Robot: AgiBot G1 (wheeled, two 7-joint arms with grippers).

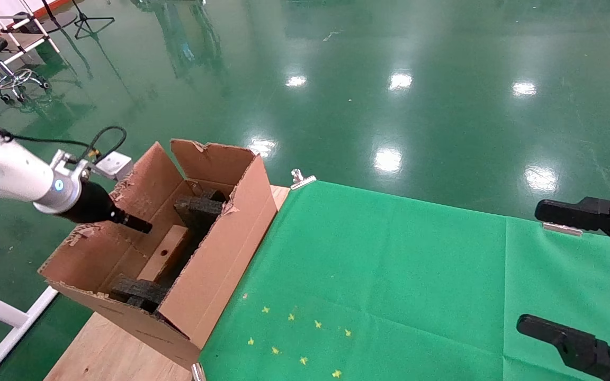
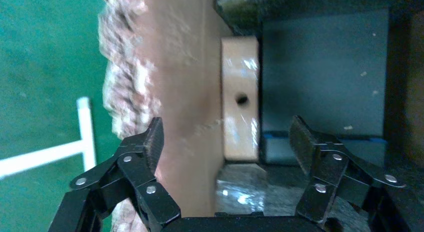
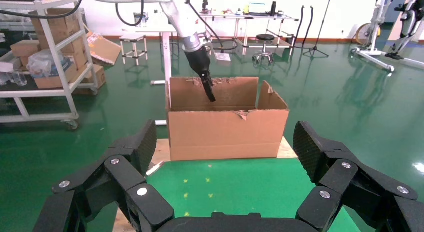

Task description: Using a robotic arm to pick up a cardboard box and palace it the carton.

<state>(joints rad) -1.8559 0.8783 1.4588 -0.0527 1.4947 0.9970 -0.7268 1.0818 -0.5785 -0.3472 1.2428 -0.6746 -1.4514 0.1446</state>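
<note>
The carton (image 1: 215, 264) stands at the table's left edge w/ dark foam pieces (image 1: 199, 209) and the cardboard box (image 1: 163, 254) lying inside. The left gripper (image 2: 225, 137) hangs above the box, claw wide, empty. The right gripper (image 3: 225, 147) is parked at the right, also wide.

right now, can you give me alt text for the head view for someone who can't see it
The white left arm reaches over the open carton, its black left pincer hanging empty above the small cardboard box lying inside between dark foam pieces. The carton stands on the table's wooden edge, beside a green cloth. The right pincer sits open at the far right.
</note>
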